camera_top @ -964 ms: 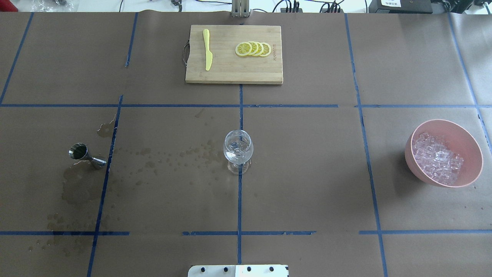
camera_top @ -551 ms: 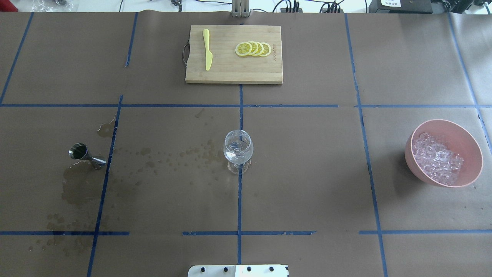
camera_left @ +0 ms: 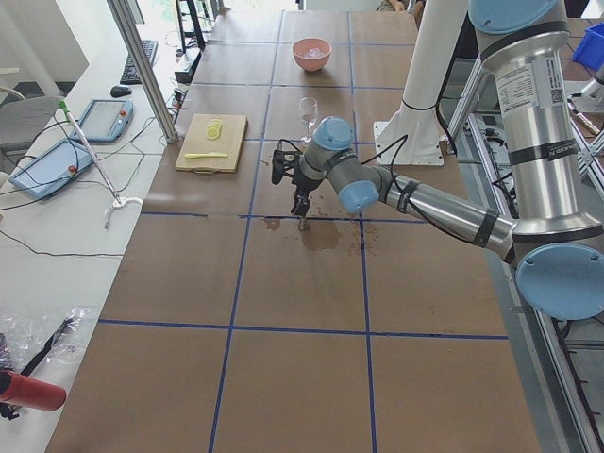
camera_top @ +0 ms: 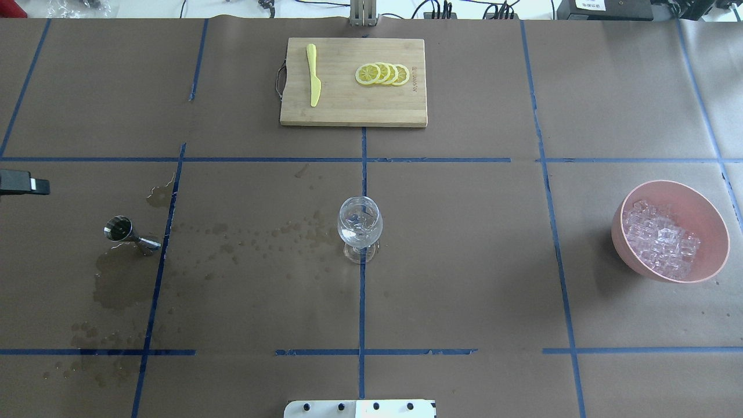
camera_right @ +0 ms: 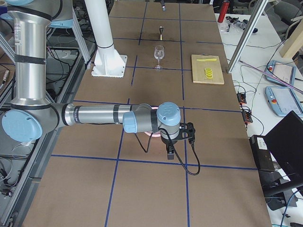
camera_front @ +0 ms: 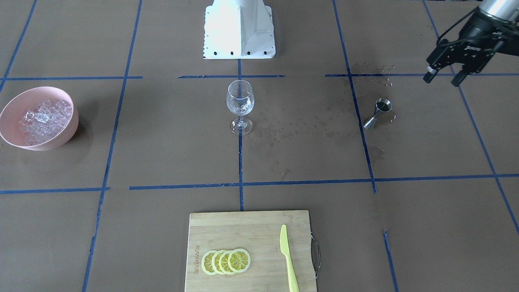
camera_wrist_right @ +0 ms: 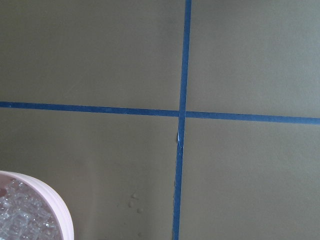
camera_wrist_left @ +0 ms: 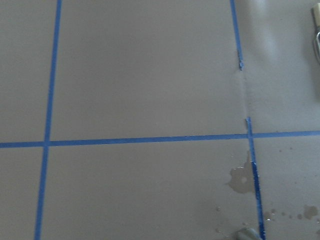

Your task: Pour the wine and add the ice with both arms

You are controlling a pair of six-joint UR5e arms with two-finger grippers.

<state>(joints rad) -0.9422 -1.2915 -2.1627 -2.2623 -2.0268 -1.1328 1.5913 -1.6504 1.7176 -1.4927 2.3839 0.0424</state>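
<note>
The ice cubes [camera_top: 659, 244], small clear glassy blocks heaped in a round pink bowl [camera_top: 705, 209], lie well to the robot's right of the clear stemmed wine glass [camera_top: 360, 223], which stands mid-worktop [camera_top: 464, 261] on a blue tape line [camera_top: 441, 159]. The cubes look hard, light and slippery, so one from the top of the heap, pinched across two flat faces, seems the safest hold. The wine is too faint to pick out, and I cannot tell whether it sits in the glass or in the small steel double-cone jigger [camera_top: 130, 235] standing well to the glass's left. The jigger is smooth and rigid, best taken at its narrow waist and kept level. The glass is fragile and top-heavy on its thin stem, so any approach should come from above its rim. The left gripper [camera_front: 442, 80] hovers beyond the jigger, on the side away from the glass, jaws apart and holding nothing. The right gripper [camera_right: 169, 152] hangs over the bowl, and its jaws stand open. Between glass and bowl, and between glass and jigger, lies only brown paper with dark wet stains [camera_top: 119, 284], giving broad room for sideways travel. A wooden cutting board [camera_top: 348, 110] with lemon slices [camera_top: 383, 74] and a yellow plastic knife [camera_top: 313, 75] sits far beyond the glass.
</note>
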